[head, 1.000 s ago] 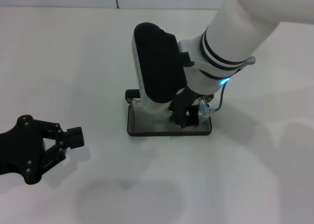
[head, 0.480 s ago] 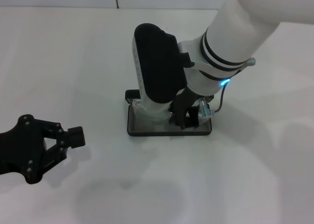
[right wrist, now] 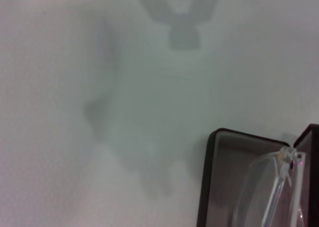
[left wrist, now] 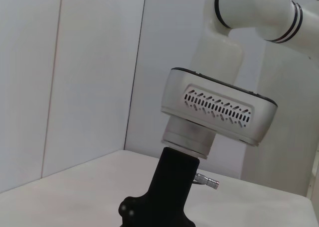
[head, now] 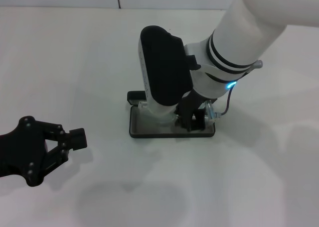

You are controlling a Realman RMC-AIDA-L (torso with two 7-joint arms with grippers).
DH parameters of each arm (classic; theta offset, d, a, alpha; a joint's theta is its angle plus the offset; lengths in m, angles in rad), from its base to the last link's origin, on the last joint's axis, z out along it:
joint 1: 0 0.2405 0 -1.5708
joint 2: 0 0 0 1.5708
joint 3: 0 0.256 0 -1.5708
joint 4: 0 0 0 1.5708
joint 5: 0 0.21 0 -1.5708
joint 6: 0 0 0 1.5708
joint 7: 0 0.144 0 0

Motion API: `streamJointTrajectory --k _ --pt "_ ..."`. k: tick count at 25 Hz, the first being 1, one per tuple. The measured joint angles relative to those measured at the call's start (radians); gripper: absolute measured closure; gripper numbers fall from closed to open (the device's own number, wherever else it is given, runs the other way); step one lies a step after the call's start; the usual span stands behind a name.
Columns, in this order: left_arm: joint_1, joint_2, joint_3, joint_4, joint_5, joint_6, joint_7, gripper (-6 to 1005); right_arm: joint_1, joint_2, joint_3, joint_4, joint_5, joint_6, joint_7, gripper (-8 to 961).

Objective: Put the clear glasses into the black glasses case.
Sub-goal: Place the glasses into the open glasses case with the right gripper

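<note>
The right gripper (head: 191,121) reached down into the open black glasses case (head: 149,132) on the white table (head: 75,62), its jaws closed on the clear glasses (right wrist: 271,187), apparently to seat them on the grey lining. In the right wrist view the glasses sat within the case's rim, one end raised near the lid. Part of a clear temple showed past the wrist in the head view. The left gripper (head: 67,140) waited well apart, jaws a little open and empty.
</note>
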Motion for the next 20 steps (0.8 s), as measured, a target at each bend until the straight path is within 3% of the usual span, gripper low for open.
streamJointTrajectory --k 20 --pt "-0.003 -0.001 0.0 0.0 0.0 -0.002 0.0 949 -0.004 0.0 0.025 -0.009 -0.013 -0.02 0.002 768"
